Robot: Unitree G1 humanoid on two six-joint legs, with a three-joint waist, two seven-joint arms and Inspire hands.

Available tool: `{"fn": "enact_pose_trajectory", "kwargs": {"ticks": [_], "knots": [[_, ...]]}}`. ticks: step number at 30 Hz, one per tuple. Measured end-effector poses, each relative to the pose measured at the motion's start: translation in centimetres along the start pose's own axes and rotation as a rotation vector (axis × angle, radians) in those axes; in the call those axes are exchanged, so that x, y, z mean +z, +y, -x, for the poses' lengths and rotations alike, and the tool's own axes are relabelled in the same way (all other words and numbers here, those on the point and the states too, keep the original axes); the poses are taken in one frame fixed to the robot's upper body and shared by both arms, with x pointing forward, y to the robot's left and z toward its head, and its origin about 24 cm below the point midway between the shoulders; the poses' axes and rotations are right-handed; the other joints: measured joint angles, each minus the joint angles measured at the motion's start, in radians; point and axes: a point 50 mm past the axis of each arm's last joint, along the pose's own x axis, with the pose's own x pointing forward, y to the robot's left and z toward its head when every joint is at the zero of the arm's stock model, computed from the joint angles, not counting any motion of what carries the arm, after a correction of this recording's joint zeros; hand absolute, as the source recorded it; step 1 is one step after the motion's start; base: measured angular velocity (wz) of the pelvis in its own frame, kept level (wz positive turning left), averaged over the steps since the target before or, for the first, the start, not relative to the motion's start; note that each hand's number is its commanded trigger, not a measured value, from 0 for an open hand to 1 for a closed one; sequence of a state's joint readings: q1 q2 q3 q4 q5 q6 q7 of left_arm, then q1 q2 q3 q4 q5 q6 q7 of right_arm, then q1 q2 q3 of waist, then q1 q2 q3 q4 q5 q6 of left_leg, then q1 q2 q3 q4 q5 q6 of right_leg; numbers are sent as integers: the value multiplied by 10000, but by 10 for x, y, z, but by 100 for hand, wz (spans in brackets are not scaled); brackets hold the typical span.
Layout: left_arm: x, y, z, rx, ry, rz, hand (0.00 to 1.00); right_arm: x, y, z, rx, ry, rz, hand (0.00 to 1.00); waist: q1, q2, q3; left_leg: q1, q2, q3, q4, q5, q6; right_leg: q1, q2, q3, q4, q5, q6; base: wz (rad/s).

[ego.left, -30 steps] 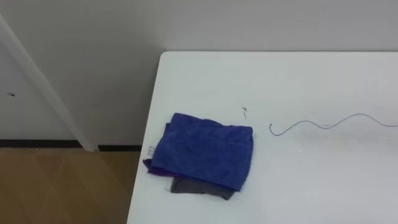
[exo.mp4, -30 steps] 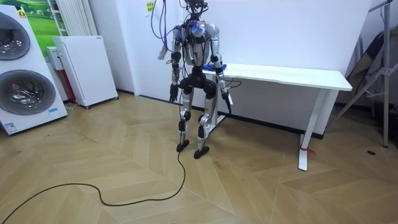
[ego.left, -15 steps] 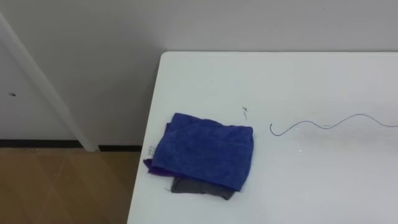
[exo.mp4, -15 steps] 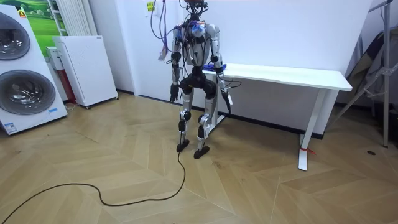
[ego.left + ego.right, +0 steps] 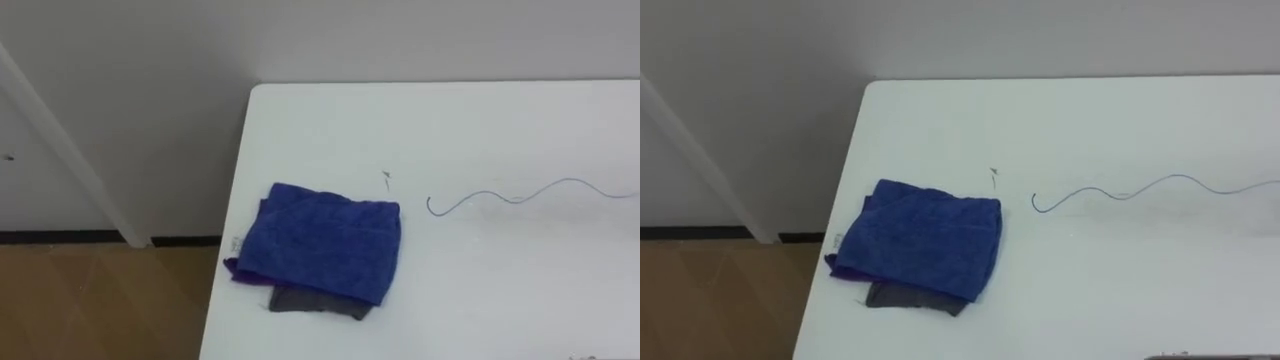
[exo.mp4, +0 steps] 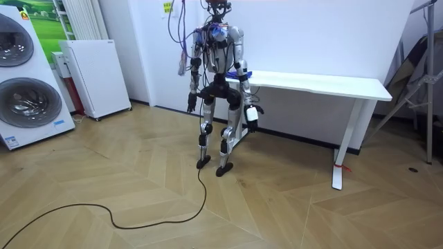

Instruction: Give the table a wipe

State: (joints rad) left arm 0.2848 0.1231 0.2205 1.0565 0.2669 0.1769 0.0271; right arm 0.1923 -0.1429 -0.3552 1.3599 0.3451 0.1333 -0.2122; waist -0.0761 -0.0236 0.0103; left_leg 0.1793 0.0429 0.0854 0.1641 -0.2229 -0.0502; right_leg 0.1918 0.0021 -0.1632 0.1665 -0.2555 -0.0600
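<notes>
A folded blue cloth (image 5: 325,240) lies near the left edge of the white table (image 5: 500,290), on top of a grey cloth (image 5: 318,302) whose edge peeks out at the front. A thin wavy blue line (image 5: 520,197) runs across the tabletop to the cloth's right, with a tiny dark mark (image 5: 386,179) between them. In the room view I stand at the table's (image 6: 325,84) left end, facing the wall. My left hand (image 6: 189,106) hangs by my hip and my right hand (image 6: 252,115) hangs low beside the table leg; both are far below the cloth (image 6: 243,73).
The wall runs just behind the table. A white slanted bar (image 5: 60,140) crosses the wall left of the table. Washing machines (image 6: 28,76) and a white cabinet (image 6: 93,76) stand off at the room view's left, and a folded stand (image 6: 419,69) at its right.
The eye view has shifted slightly, so the head camera moved. In the room view my right arm has swung a little out from my body. The cloth lies as before.
</notes>
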Motion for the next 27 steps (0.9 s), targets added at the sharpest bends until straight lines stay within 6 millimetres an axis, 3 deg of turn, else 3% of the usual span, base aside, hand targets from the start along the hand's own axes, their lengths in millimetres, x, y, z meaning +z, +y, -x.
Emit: {"fn": "enact_pose_trajectory", "kwargs": {"ticks": [3, 5, 7, 10, 12, 19, 22, 25, 27], "knots": [[1, 14, 0, 391, -47, 716, 0, -2, -21, -2, -539, 543, -3357, 0, -112, -96, 22, -21, -3, 105, 11, 0, 0, -32, -2, 160, 21, -12, 15, -11], [1, 22, 0, 630, -79, 1015, 0, 6, -30, -3, -862, 572, -4586, 0, -122, -237, -27, -20, -5, 230, 33, 0, 0, -95, -13, 251, 40, -15, 20, -19], [1, 29, 0, 830, -134, 1164, 0, 17, -39, -2, -1177, 404, -5498, 0, -194, -287, -15, -25, -2, 233, 32, 0, 0, -194, -10, 332, 66, -4, 27, -15], [6, 38, 0, 1052, -330, 1306, 0, 44, -48, 2, -1574, -431, -6311, 0, -284, -455, -59, -124, 4, 446, 54, -5, 9, -308, -3, 464, 84, 8, 38, -11], [6, 38, 0, 1041, -388, 1321, 0, 74, -49, 9, -1787, -1420, -6582, 0, -283, -495, -50, -131, -2, 480, 52, -6, 11, -367, -7, 504, 182, 61, 56, -13], [14, 39, 1, 1108, -940, 1104, 0, 153, -46, 41, -2326, -3996, -6126, 0, -235, -500, -84, -194, -39, 514, -12, -8, 15, -519, 21, 527, 227, 99, 121, 0], [15, 37, 1, 1031, -1020, 920, 0, 184, -45, 66, -3122, -6260, -4682, 0, -77, -415, -103, -319, -39, 509, 30, -8, 16, -640, 17, 476, 264, 116, 125, -3], [19, 32, 1, 853, -1135, 638, 0, 214, -33, 103, -3564, -8924, -3142, 0, 39, -295, -86, -407, -27, 510, -4, -6, 18, -817, 21, 483, 405, 116, 125, 0], [22, 31, 1, 815, -1251, 310, 0, 233, -21, 140, -3970, -11308, -1949, 0, 139, -249, -98, -443, -27, 511, 5, -3, 24, -872, 30, 489, 416, 129, 128, 0]]}}
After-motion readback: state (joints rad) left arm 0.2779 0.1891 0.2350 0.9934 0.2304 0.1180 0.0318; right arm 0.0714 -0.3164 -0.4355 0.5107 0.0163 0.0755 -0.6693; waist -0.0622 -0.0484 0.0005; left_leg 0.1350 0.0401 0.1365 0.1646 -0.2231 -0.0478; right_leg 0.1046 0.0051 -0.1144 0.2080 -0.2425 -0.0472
